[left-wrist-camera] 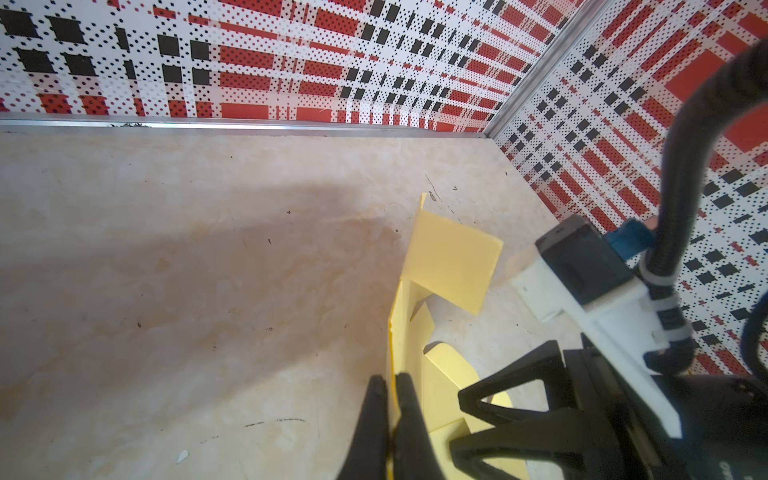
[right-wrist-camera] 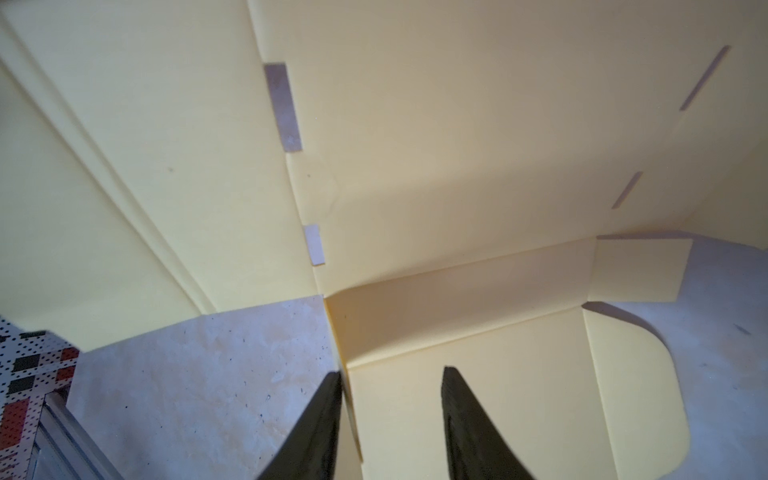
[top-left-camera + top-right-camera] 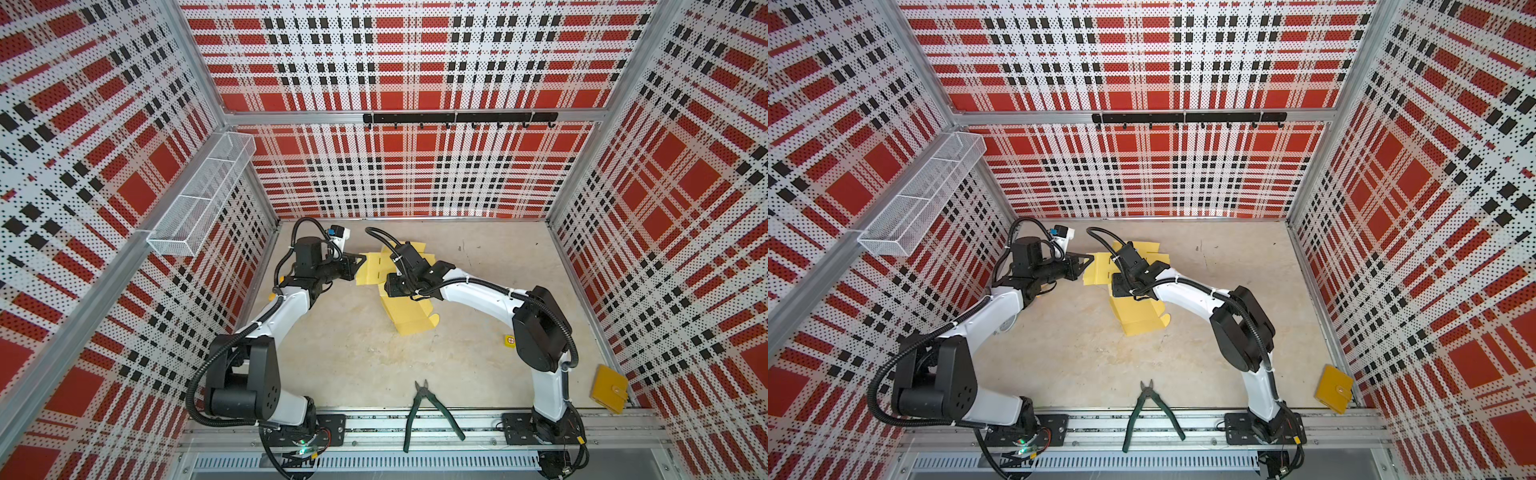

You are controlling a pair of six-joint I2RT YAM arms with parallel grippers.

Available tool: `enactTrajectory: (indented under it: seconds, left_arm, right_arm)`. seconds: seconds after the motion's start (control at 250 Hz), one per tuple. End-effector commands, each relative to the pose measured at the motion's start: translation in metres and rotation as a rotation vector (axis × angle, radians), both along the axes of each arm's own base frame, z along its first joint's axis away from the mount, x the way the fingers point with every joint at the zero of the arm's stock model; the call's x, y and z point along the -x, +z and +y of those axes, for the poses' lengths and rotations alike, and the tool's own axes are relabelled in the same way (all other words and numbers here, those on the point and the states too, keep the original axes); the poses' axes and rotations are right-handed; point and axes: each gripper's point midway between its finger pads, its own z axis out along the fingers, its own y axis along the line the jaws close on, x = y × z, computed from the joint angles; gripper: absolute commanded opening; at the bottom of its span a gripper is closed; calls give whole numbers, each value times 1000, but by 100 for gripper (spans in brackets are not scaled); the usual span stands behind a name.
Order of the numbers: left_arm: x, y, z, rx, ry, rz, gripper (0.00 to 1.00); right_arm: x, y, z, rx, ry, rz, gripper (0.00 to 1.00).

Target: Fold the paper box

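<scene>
Beyond the green pliers (image 3: 420, 395), toward the back, the paper box (image 3: 411, 316) lies partly unfolded on the surface (image 3: 353, 353). The left pincer (image 1: 390, 380) is clamped on a raised edge of the sheet, up and left of the pliers; the right pincer (image 2: 390, 372) hangs with jaws apart over a side panel, gripping nothing. The step in hand looks like raising a side wall; next, the right pincer should close on that flap and turn it along its crease

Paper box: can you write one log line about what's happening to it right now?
box: partly folded | left gripper: shut on box edge | right gripper: open, astride a raised flap
</scene>
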Motion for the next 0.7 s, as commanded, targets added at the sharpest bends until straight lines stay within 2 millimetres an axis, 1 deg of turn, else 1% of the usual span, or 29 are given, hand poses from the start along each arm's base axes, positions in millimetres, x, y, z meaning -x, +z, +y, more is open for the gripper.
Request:
enactTrajectory:
  seconds: [0.0, 0.212, 0.364, 0.4, 0.568, 0.64, 0.696]
  left_arm:
    - [-1, 8, -4, 11, -21, -26, 0]
    - [-1, 6, -4, 13, -21, -23, 0]
    - [-1, 7, -4, 17, -24, -23, 0]
    - [-1, 6, -4, 17, -25, -20, 0]
    - [-1, 3, -5, 17, -35, -18, 0]
    - [-1, 2, -4, 16, -35, -16, 0]
    - [-1, 1, -4, 17, -39, -17, 0]
  right_arm:
    - [-8, 0, 4, -38, -15, -1, 41]
    - [-12, -17, 7, -28, -3, 17, 40]
    - [-16, -28, -1, -16, -20, 30, 40]
    - [-20, -30, -5, -17, -32, 28, 39]
    - [-23, -42, -7, -21, -44, 44, 38]
    - [-24, -44, -7, -20, -43, 46, 39]
    - [-24, -44, -10, -12, -51, 40, 39]
